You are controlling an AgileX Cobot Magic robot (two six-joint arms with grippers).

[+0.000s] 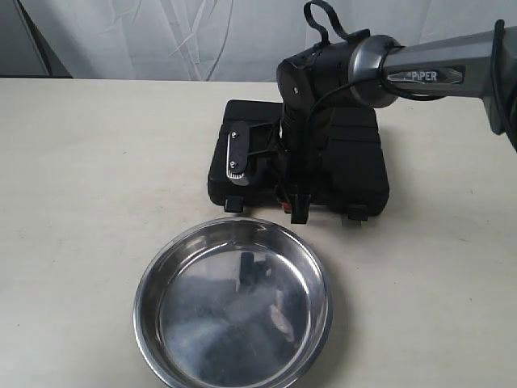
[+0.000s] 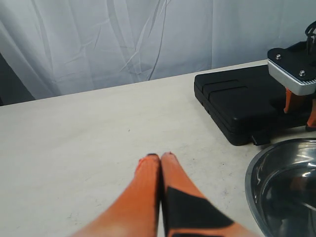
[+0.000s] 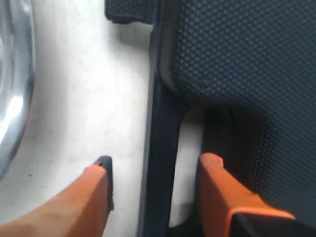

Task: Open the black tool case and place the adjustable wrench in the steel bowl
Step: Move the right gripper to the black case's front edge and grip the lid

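Black moulded plastic tool case point(image 1: 355, 162) looks latched, so my spread, empty right gripper point(image 3: 157, 160), astride its handle point(image 3: 159, 123), might drag it into the adjacent shiny steel bowl point(image 1: 141, 311).

- right arm link point(image 1: 436, 69): grey-silver tube, "PiPER" lettered on a dark inset
- wrist housing point(image 1: 311, 77): black, boxy
- black cable point(image 1: 327, 23): thin, looped
- silver plate point(image 2: 291, 74): bevelled edge, two small screws
- left jaws: tapered orange fingers point(image 2: 143, 197), orange tips, black patch on one
- right jaws: orange fingers point(image 3: 89, 197), one black-tipped
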